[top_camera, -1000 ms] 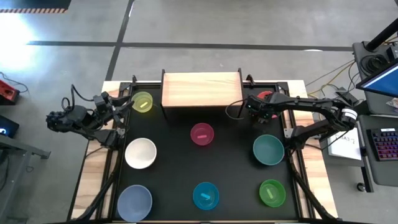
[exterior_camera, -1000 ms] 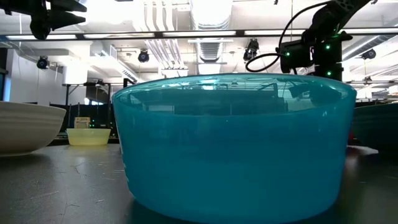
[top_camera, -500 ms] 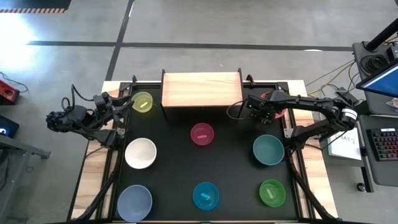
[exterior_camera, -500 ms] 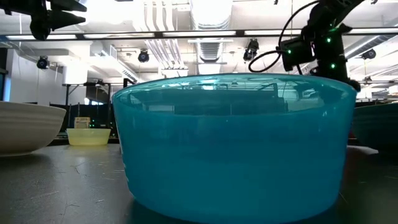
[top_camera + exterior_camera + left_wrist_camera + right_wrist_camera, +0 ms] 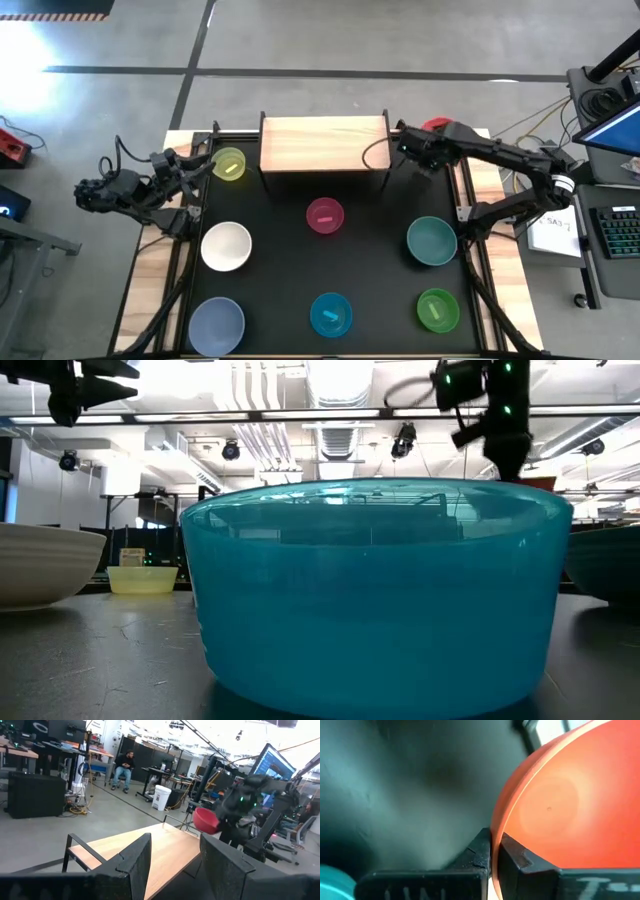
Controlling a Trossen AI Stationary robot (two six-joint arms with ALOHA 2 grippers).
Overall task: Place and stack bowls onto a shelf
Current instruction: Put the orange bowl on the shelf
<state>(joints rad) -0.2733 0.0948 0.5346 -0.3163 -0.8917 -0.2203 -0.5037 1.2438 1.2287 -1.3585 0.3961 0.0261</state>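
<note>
My right gripper (image 5: 420,150) (image 5: 491,841) is up in the air just off the right end of the shelf (image 5: 323,143) (image 5: 160,847), shut on the red bowl (image 5: 437,126) (image 5: 206,820). My left gripper (image 5: 190,165) (image 5: 172,857) waits open at the table's left edge, beside the yellow-green bowl (image 5: 229,164) (image 5: 142,578). On the black tabletop sit the magenta bowl (image 5: 325,216), white bowl (image 5: 226,246) (image 5: 40,565), lavender-blue bowl (image 5: 217,325), bright blue bowl (image 5: 331,314) (image 5: 380,600), green bowl (image 5: 437,310) and teal bowl (image 5: 432,241). The shelf's pale top is bare. My right gripper pinches the red bowl's rim (image 5: 496,827) between its two fingers, the wall passing between them with one finger on each face. The bowl is lifted clear of the table and sits tilted in the hold, next to the shelf's right end.
The shelf stands at the table's far edge on black legs (image 5: 75,845). A black frame rail (image 5: 462,200) runs along the table's right side under my right arm. People sit in the room beyond (image 5: 125,767). Free tabletop lies between the shelf and the magenta bowl.
My right gripper has risen and moved toward the table's far edge, carrying the red bowl off the tabletop and up beside the shelf's right end. In the low view the arm has climbed toward the picture's top. My left arm has kept still.
</note>
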